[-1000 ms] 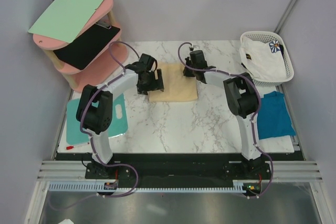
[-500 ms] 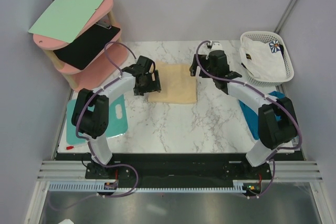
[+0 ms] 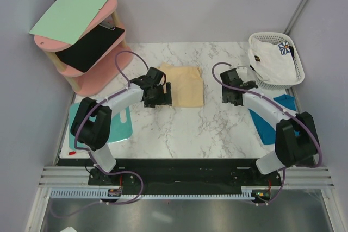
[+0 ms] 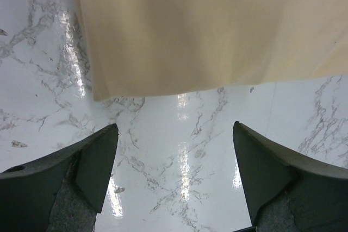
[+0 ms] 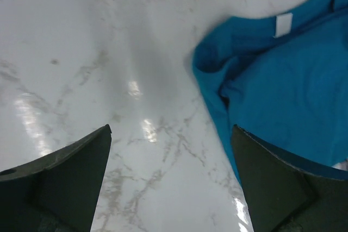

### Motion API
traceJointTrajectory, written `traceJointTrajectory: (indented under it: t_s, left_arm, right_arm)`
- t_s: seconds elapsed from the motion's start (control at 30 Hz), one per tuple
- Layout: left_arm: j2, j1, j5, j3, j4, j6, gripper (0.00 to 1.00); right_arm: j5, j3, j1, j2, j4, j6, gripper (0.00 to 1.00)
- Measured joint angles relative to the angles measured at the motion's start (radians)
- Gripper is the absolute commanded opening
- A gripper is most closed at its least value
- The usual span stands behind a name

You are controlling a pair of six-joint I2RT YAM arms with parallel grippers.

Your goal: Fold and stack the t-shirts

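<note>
The teal-blue t-shirt [image 3: 278,119] is part hidden in the top view: the right arm crosses over it. The right wrist view cuts it off at the frame's right side and behind one finger [image 5: 272,188]. The white t-shirt [image 3: 272,61] lies bunched in the white lattice basket [image 3: 270,37] at the far right corner, so its outline can't be made out (a dark patch w/ a flower print shows at its far edge). The turquoise board [image 3: 120,126] is half covered by the left arm. The left wrist view catches only one hem of the pale yellow t-shirt [image 3: 183,85]; the rest runs out of frame.

The yellow one is folded to a flat, smooth rectangle w/ straight edges, mid-table toward the far side. The teal one is folded to a rectangle on the table [image 3: 185,129], right side, near the basket, collar facing the far side.

A small white tag [image 5: 283,24] sits inside the teal collar, too blurred to read.

The left gripper [image 3: 159,95] has its jaws spread wide w/ nothing between them, over bare marble just beside the yellow hem, not touching. The right gripper [image 3: 232,94] is likewise spread and empty, between the yellow and teal shirts, w/ the teal shirt's side edge just beside one finger.
</note>
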Motion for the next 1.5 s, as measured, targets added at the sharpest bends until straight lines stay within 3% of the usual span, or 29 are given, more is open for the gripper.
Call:
traceJointTrajectory:
  t_s: [0.17,0.33,0.4,0.5,0.53,0.77,0.97,1.2,1.27,1.3,1.4,1.43,1.5]
  left_arm:
    - [0.000,-0.002,0.019,0.000,0.015,0.000,0.92]
    - [-0.001,-0.002,0.028,0.000,0.021,0.000,0.92]
    - [-0.002,-0.002,0.028,0.000,0.023,0.000,0.92]
    - [-0.005,-0.002,0.028,0.000,0.023,0.000,0.92]
    - [-0.006,-0.002,0.028,0.000,0.023,0.000,0.92]
    - [-0.014,-0.002,0.025,-0.006,0.030,0.000,0.92]
    - [-0.018,-0.002,0.024,-0.011,0.029,0.000,0.92]
    - [-0.045,-0.002,0.023,-0.013,0.029,0.000,0.92]
    - [-0.057,-0.002,0.013,-0.013,0.027,0.000,0.92]
    - [-0.063,-0.002,0.005,-0.013,0.026,0.000,0.92]
    - [-0.074,-0.002,-0.008,-0.013,0.022,0.000,0.93]
    - [-0.076,-0.002,-0.014,-0.013,0.019,0.000,0.93]
    - [-0.084,-0.002,-0.026,-0.013,0.009,0.001,0.93]
  right_arm:
    - [0.192,0.004,-0.005,0.130,-0.154,0.062,0.88]
    - [0.282,0.010,-0.036,0.273,-0.222,0.107,0.87]
    - [0.315,0.021,-0.052,0.322,-0.237,0.117,0.78]
    - [0.348,0.040,-0.072,0.361,-0.245,0.123,0.31]
    - [0.348,0.042,-0.081,0.376,-0.238,0.122,0.00]
    - [0.310,0.042,-0.105,0.408,-0.201,0.100,0.00]
    - [0.209,0.056,-0.038,0.346,-0.177,0.087,0.00]
    - [0.127,0.225,0.077,0.436,-0.159,0.091,0.00]
    - [0.122,0.294,0.103,0.500,-0.164,0.093,0.04]
    - [0.134,0.335,0.119,0.539,-0.175,0.093,0.08]
    - [0.138,0.394,0.146,0.572,-0.193,0.101,0.42]
    - [0.129,0.399,0.153,0.571,-0.191,0.106,0.59]
    - [0.113,0.401,0.165,0.556,-0.181,0.098,0.72]
